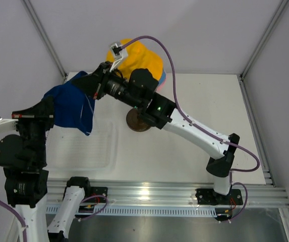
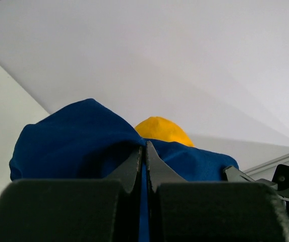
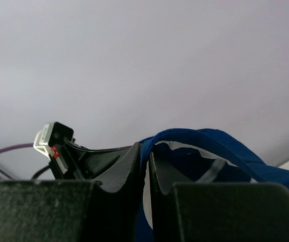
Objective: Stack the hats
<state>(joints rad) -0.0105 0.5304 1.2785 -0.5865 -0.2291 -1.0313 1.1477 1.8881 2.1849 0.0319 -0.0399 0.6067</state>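
The dark navy hat (image 1: pixel 72 107) hung in the air in the left-centre of the top view, stretched between the two arms and off the table (image 1: pixel 210 101). Its fabric sagged in loose folds, and one floppy edge drooped toward the lower right of the hat.

The left gripper (image 1: pixel 49 116) held the hat's left edge. In the left wrist view its fingers (image 2: pixel 134 164) were pressed together, with a thin strip of the blue cloth (image 2: pixel 73 136) pinched between them. The rest of the hat bulged up behind the fingers.

The right gripper (image 1: pixel 93 80) gripped the hat's upper right edge, reaching in from the lower right of the top view. In its own wrist view the fingers (image 3: pixel 129 161) were closed on a fold of the navy brim (image 3: pixel 225 151), and the cloth arched away to the right.

Just beyond the held hat, in the upper middle of the top view, the yellow hat (image 1: pixel 136 58) sat as the top layer of a raised pile. It also showed as a yellow dome (image 2: pixel 159 130) behind the navy cloth in the left wrist view. A sliver of the light blue hat (image 1: pixel 162 75) peeked out under its right side.

Below the pile, a dark brown round base (image 1: pixel 136 123) rested on the table, partly covered by the right arm. A clear tray (image 1: pixel 91 151) lay flat on the table beneath the hanging hat.
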